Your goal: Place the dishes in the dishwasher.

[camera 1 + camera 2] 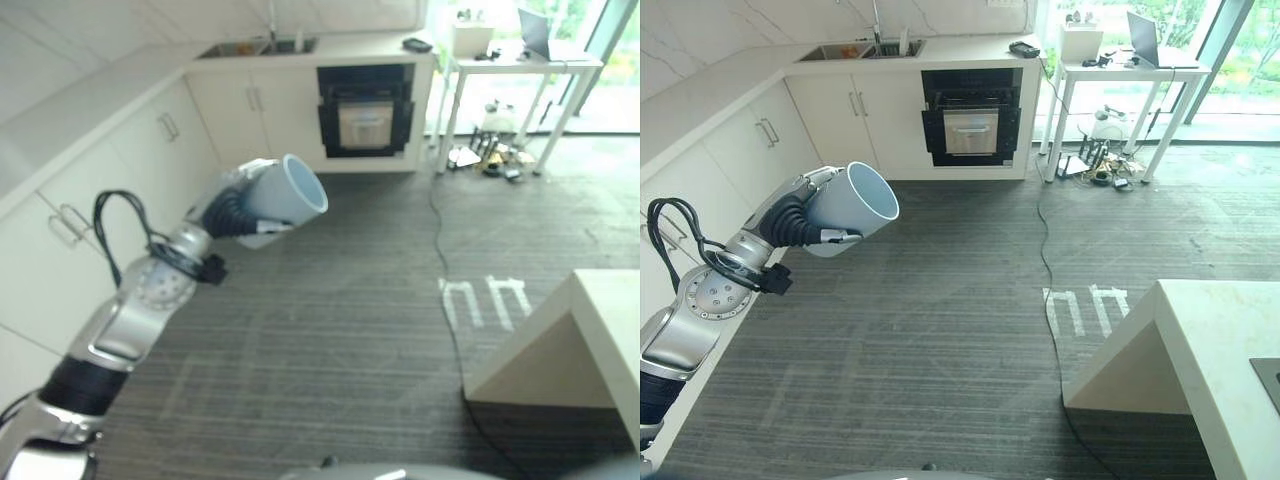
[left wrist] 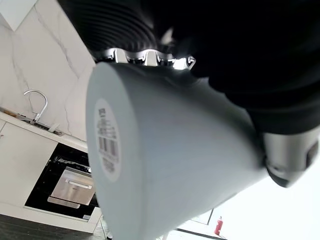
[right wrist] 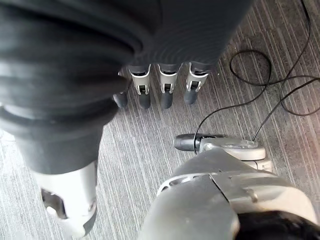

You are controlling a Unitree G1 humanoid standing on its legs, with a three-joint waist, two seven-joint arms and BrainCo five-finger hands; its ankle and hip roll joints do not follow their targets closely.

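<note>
The pale blue cup is off any surface, clamped in the left robot hand and carried tilted, its mouth turned forward, over the carpeted floor. The black-fronted appliance under the far counter stands well apart, so loading isn't begun. The right robot hand hangs low, fingers straight.

Silver-grey left arm with round perforated joint disc, dark ribbed wrist cover, silver dark-tipped fingers
</note>
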